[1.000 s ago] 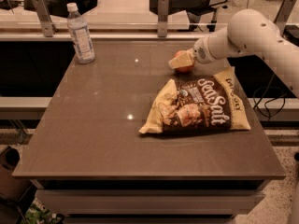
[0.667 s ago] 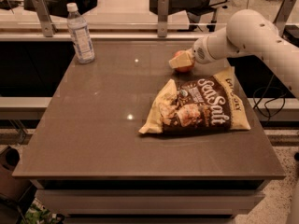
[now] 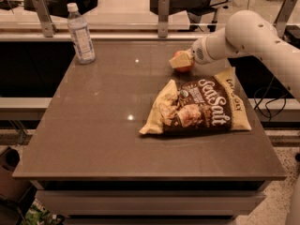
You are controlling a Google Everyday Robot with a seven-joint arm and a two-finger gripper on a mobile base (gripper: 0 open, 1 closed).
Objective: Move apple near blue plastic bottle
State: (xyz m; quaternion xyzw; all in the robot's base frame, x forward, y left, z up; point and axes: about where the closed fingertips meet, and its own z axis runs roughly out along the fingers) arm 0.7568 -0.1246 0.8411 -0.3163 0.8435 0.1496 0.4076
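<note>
**Red apple held at the back right of the counter**

Your white arm comes in from the right side. It reaches out over the back of the brown counter. At its end you can see the gripper, low down by the counter top.

The fingers are tan, and they are pinching the apple. One finger lies across the top and left side of the apple, so you only see part of its red skin. You cannot tell if the apple sits on the counter or is just above it.

A big chip bag lies flat just in front of the apple, with one end toward you and to the left.

The blue plastic bottle stands upright at the back left corner, with its white cap on. It is well apart from the apple, with bare counter between them.
</note>
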